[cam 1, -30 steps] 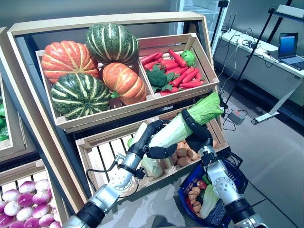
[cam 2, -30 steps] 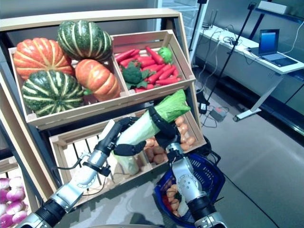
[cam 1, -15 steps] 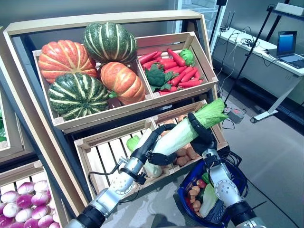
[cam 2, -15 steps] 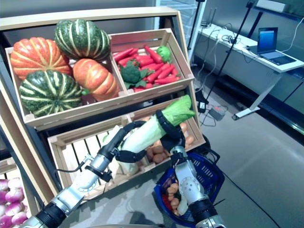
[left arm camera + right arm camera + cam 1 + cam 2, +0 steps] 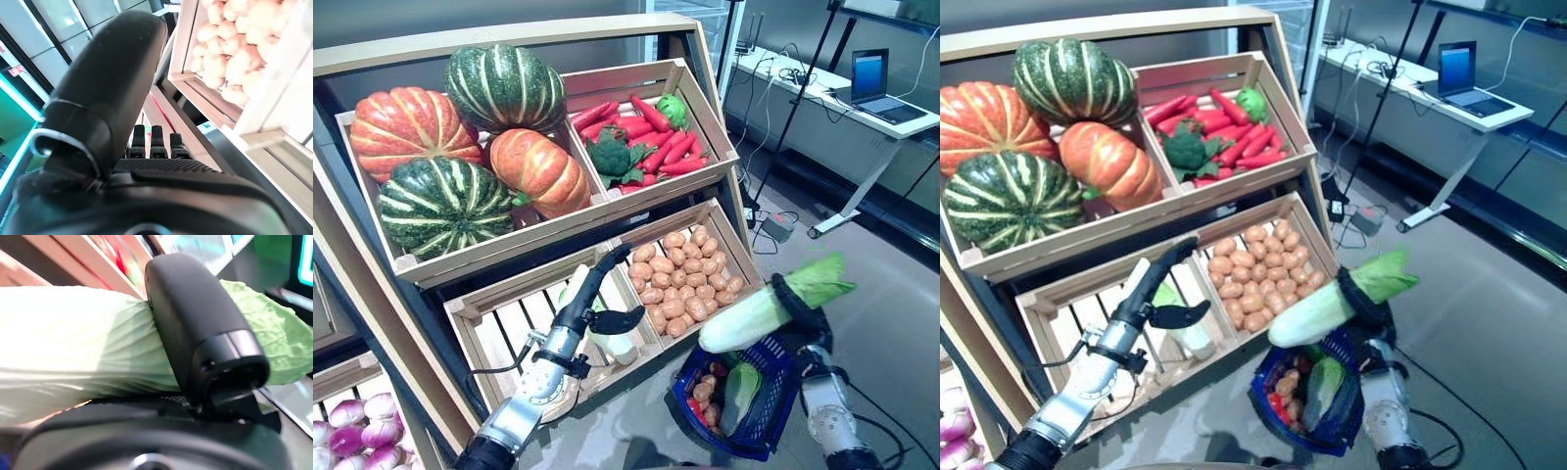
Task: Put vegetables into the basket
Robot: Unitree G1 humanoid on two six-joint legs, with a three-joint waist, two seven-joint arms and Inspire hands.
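My right hand [image 5: 800,315] is shut on a long napa cabbage [image 5: 750,315], pale with a green leafy top. It holds the cabbage tilted, just above the blue basket [image 5: 770,423] on the floor. The right wrist view shows the thumb [image 5: 195,323] curled over the cabbage [image 5: 73,357]. The basket holds another pale green cabbage [image 5: 740,388], small brown potatoes [image 5: 710,394] and something red. My left hand [image 5: 604,304] is open and empty, by the lower left crate [image 5: 499,323] of the stand, next to a pale cabbage [image 5: 607,341] lying there. Its fingers [image 5: 151,142] are straight.
The wooden stand [image 5: 372,255] with its crates fills the left and middle. A desk [image 5: 822,93] with a laptop [image 5: 874,83] and stand legs are at the back right. Grey floor [image 5: 891,284] lies to the right of the basket.
My right hand has carried the napa cabbage away from the stand, right and down, to above the basket. My left hand has let go of it and stayed by the lower crate. The camera has shifted.
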